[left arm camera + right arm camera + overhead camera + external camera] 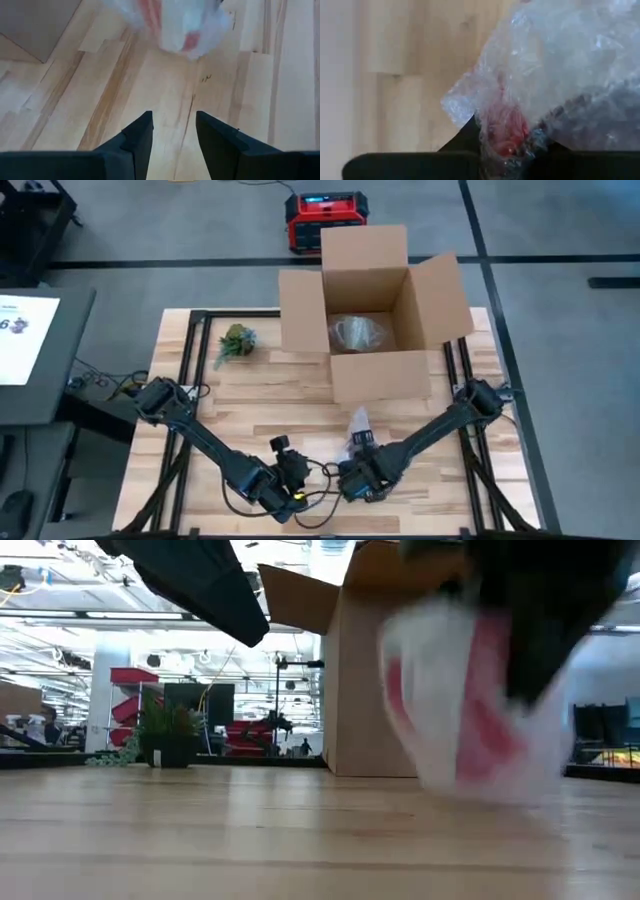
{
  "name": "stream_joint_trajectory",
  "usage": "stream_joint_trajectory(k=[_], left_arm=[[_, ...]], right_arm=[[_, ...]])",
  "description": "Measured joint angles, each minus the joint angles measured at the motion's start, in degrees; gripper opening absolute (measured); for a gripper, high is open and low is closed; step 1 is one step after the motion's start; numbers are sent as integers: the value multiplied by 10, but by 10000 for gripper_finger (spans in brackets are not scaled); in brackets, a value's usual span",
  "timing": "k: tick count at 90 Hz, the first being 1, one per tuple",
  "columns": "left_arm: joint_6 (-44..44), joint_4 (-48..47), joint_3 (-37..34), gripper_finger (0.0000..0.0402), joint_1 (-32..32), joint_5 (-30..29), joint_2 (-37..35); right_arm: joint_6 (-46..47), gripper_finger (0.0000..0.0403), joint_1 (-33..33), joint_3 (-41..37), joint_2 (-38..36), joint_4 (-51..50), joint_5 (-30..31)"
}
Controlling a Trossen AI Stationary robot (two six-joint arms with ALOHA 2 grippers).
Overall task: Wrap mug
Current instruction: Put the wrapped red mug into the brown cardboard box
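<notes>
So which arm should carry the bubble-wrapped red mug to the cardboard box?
Right. The right gripper already holds the bubble-wrapped red mug on the box's side; the left gripper is open and empty.

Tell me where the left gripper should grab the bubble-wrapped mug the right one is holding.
Take the loose wrap end hanging below the right gripper, coming in level from the left gripper side. The bundle hangs above the table, so that end looks free; the mug's handle is hidden.
</notes>
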Motion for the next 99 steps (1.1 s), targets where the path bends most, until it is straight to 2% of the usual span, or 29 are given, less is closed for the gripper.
stream_joint_trajectory(k=[16,21,37,44,49,54,63,71,84,92,99], left_arm=[[-14,-9,0,132,-30,5,0],[-26,-21,0,132,-43,1,0],[-106,-101,0,132,-78,-60,0],[-147,-138,0,132,-85,-76,0],[-171,-158,0,132,-87,-79,0],[-185,-172,0,132,-90,-80,0],[-192,-184,0,132,-93,-98,0],[-193,-190,0,132,-97,-124,0],[-193,-203,0,132,-109,-133,0],[-193,-204,0,132,-120,-152,0],[-193,-204,0,132,-129,-174,0]], right_arm=[[-16,32,64,67,-73,-5,-3],[-18,32,83,88,-90,2,57],[-68,32,89,170,-154,7,333],[-101,32,53,195,-169,5,401],[-123,32,10,207,-180,4,413],[-148,32,-47,219,-190,4,399],[-182,32,-169,227,-204,3,329],[-196,32,-288,226,-200,-15,247],[-225,32,-465,225,-172,-51,113],[-244,32,-540,225,-144,-65,34],[-256,32,-571,225,-110,-89,-9]])
